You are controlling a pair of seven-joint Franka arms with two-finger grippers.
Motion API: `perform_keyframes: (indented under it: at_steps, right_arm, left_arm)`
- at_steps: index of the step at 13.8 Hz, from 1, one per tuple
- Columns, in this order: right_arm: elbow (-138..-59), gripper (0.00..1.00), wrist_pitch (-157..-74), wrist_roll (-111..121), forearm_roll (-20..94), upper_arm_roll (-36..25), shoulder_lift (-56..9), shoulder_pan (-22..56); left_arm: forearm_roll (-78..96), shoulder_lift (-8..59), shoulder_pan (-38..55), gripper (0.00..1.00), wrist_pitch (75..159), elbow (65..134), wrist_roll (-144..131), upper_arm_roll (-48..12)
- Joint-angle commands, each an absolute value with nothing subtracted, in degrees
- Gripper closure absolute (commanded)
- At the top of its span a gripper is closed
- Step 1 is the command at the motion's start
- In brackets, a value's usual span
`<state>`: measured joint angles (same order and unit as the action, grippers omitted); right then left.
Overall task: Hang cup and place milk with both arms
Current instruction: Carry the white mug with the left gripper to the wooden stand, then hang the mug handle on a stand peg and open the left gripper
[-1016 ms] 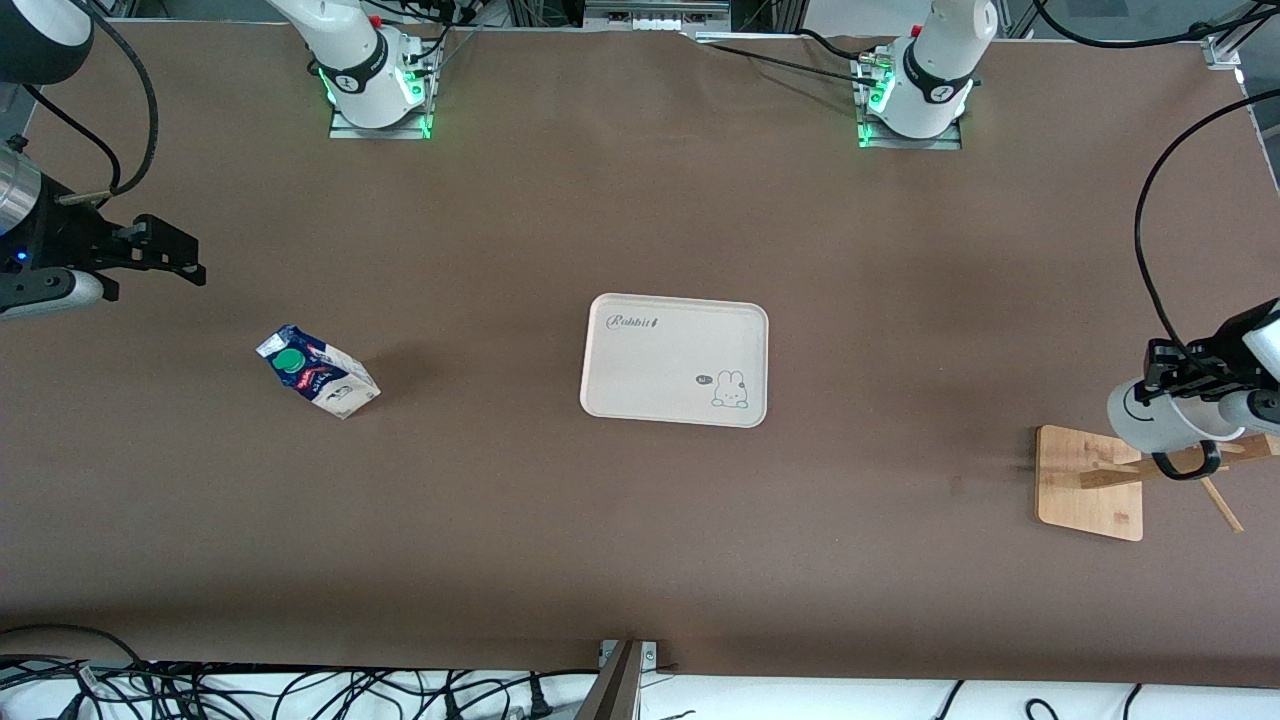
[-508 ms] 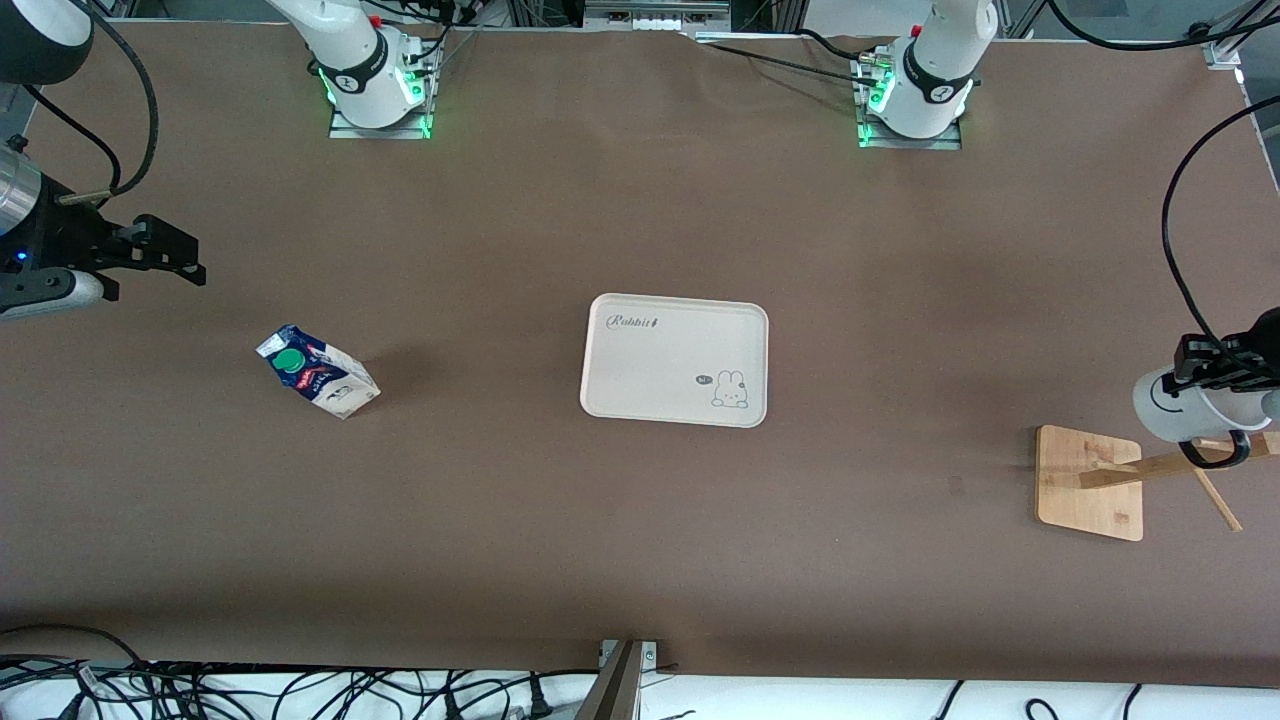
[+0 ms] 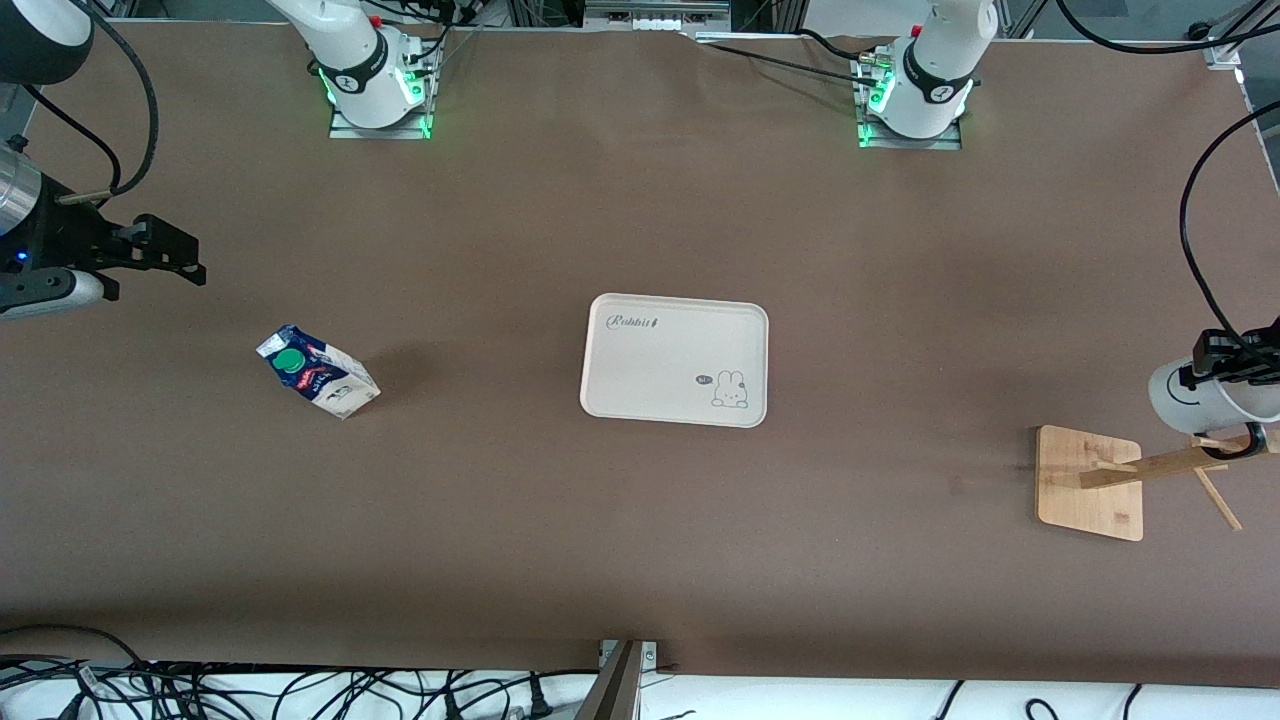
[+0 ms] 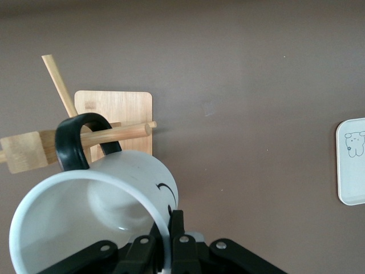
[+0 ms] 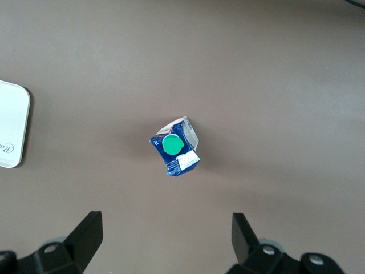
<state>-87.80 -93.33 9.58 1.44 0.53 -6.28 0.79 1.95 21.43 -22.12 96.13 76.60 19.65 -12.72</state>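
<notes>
My left gripper (image 3: pixel 1222 362) is shut on the rim of the white cup (image 3: pixel 1195 397), holding it tilted in the air beside the top of the wooden rack (image 3: pixel 1088 483) at the left arm's end of the table. In the left wrist view the fingers (image 4: pixel 178 225) pinch the cup's wall (image 4: pixel 97 217), and a rack peg (image 4: pixel 128 131) shows through the loop of the black handle (image 4: pixel 71 142). The milk carton (image 3: pixel 318 372) stands on the table toward the right arm's end. My right gripper (image 3: pixel 185 255) is open in the air, with the milk (image 5: pixel 175 147) below it.
A cream tray (image 3: pixel 675 355) with a rabbit drawing lies in the middle of the table; its edge shows in the left wrist view (image 4: pixel 351 162) and the right wrist view (image 5: pixel 11 125). Cables hang at the table's ends.
My left gripper has carried the cup toward the left arm's end of the table, at about the same height. The right arm and the milk have not moved.
</notes>
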Motion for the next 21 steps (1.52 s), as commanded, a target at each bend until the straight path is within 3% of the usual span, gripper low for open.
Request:
perform_keyframes:
  at_steps: [1, 3, 4, 5, 6, 13, 21]
  right_arm:
    - [-87.01, 0.00, -92.46, 8.96, 0.79, 0.79, -6.42, 0.53]
    - [-87.01, 0.00, -92.46, 8.96, 0.79, 0.79, -6.42, 0.53]
    - [-87.01, 0.00, -92.46, 8.96, 0.79, 0.79, -6.42, 0.53]
    - [-87.01, 0.00, -92.46, 8.96, 0.79, 0.79, -6.42, 0.53]
    - [-87.01, 0.00, -92.46, 8.96, 0.79, 0.79, -6.42, 0.53]
    - [-87.01, 0.00, -92.46, 8.96, 0.79, 0.79, -6.42, 0.53]
    - [-87.01, 0.00, -92.46, 8.96, 0.79, 0.79, -6.42, 0.53]
  left_arm:
    - [3.08, 20.92, -22.94, 1.00, 95.71, 76.73, 21.36, -13.27]
    - [2.99, 21.01, -23.03, 0.98, 95.71, 76.82, 21.36, -13.27]
    - [2.99, 20.92, -23.03, 0.90, 95.54, 76.73, 21.27, -13.27]
    - [2.38, 21.00, -22.94, 0.50, 94.93, 76.64, 21.18, -13.27]
    - [2.90, 20.92, -22.85, 0.01, 93.88, 76.55, 20.83, -13.36]
    - [1.76, 20.13, -22.07, 0.00, 91.76, 76.38, 19.96, -13.97]
    - [-1.21, 16.79, -18.82, 0.00, 80.77, 76.91, 10.91, -14.41]
